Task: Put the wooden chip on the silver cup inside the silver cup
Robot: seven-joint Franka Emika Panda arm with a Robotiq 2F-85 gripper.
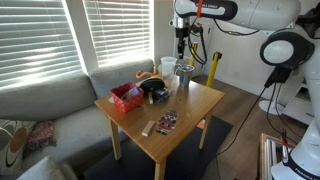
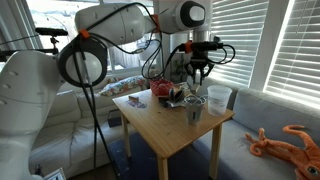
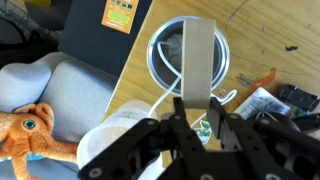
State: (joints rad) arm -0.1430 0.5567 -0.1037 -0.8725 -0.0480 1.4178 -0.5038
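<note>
You had a shiny grey silver cup (image 3: 156, 58), a pale beige wooden chip (image 3: 197, 60), a light-wood worktop (image 1: 190, 106), a red bin (image 1: 125, 97), an orange plush octopus (image 3: 30, 126) and a black claw (image 3: 198, 108).

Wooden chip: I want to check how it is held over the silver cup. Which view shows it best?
The wrist view: the wooden chip is held over the silver cup, seen from above. In both exterior views the cup is tiny and the chip cannot be made out.
</note>
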